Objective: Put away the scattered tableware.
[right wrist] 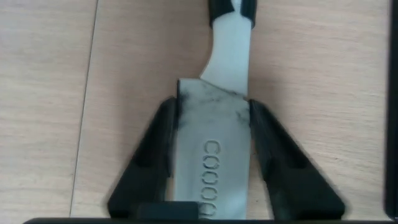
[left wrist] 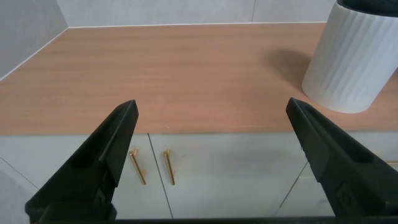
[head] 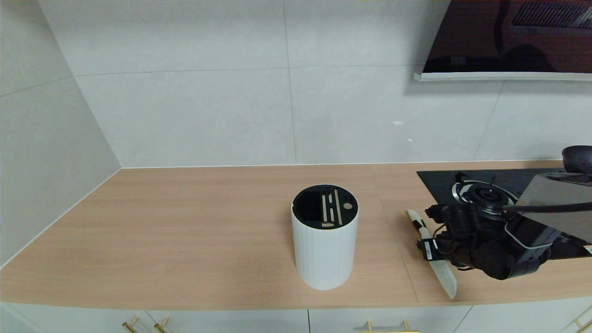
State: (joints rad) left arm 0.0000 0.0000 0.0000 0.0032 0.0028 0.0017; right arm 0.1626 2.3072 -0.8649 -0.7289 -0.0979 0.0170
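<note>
A knife with a pale, speckled blade and a light handle banded in black lies flat near the front right of the light wooden counter. It sits just beside the black glass cooktop, with its tip close to the counter's front edge. The right end effector is down on the knife, and its black fingers are closed narrowly against the two long edges of the blade. A white ribbed cylindrical holder with a black slotted top stands upright mid-counter, well apart from the knife. The left end effector is spread wide and holds nothing, off the counter's front edge towards the left.

The grip is on thin, smooth blade edges, so on lifting the knife could pivot or slip out. A dragged tip could send it over the front edge. The holder's slots are narrow, so a tilted blade could jam in one or knock the holder over.
</note>
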